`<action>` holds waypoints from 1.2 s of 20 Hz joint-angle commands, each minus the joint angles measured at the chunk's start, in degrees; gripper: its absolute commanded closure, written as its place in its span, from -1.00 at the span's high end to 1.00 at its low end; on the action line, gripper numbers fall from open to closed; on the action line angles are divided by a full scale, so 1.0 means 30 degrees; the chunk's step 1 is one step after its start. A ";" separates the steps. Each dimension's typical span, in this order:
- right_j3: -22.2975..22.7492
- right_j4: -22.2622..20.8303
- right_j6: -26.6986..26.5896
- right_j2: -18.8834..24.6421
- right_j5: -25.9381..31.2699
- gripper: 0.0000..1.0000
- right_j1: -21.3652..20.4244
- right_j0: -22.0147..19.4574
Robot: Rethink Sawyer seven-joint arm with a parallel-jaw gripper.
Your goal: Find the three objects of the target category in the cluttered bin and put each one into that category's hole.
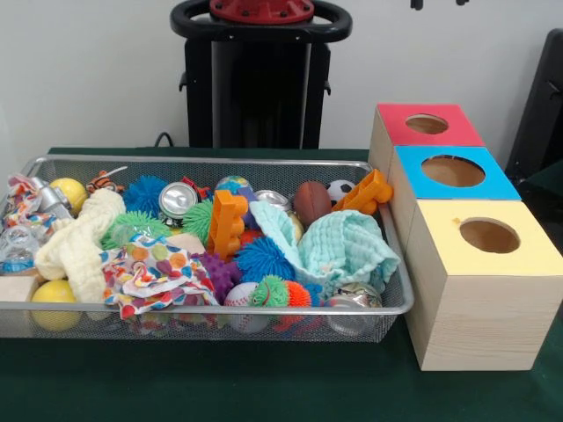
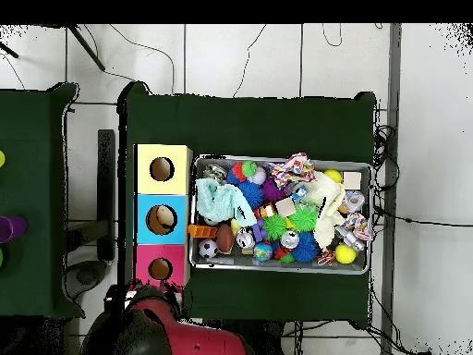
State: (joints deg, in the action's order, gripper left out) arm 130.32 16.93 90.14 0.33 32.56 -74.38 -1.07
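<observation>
bin: wire mesh bin [image 1: 387, 303] crammed with balls, cloths, cans
holes: red box [image 1: 428, 124], blue box [image 1: 453, 170], yellow box [image 1: 489, 235] just beside it
gripper: open, high above the table
step: target category unclear; lift mint cloth [image 1: 345, 249] first, probably hiding items

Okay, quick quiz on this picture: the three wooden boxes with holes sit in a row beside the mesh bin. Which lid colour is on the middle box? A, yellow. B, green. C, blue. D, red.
C: in the front view the blue-topped box sits between the red-topped box and the yellow-topped box, beside the mesh bin; the overhead view shows the same order.
</observation>
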 commanded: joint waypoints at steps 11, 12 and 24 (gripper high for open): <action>-0.0210 -0.4632 0.3459 -0.1352 -0.1919 1.00 -0.0265 0.1797; -0.0521 -0.5182 0.3553 -0.1593 -0.2088 1.00 -0.0324 0.2036; -0.0847 -0.7103 0.3976 -0.2945 -0.6983 1.00 -0.0224 0.3140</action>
State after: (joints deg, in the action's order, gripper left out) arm 129.59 -1.09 90.14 -5.56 17.15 -75.86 8.11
